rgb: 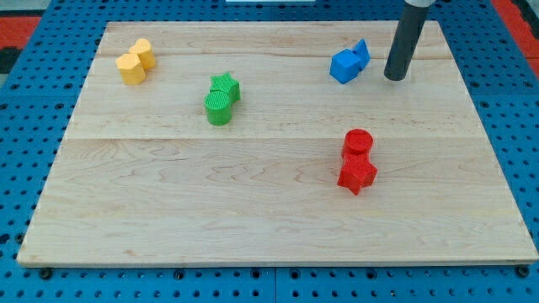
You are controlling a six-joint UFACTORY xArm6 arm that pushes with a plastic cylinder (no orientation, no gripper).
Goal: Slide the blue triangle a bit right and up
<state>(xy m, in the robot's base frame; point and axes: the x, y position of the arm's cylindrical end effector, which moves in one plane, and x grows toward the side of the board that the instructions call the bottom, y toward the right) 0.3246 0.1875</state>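
Tip (395,77) of mine rests on the board (253,194), touching nothing, just right of the blue triangle (362,52) at the view's upper right, which touches a blue cube (344,66).

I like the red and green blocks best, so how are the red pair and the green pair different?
The red pair is red and sits nearer the view's bottom right; the green pair is green and sits nearer the view's top left. The red pair looks a bit bigger in the picture than the green pair. Both are two blocks touching, one behind the other, and my tip touches neither.
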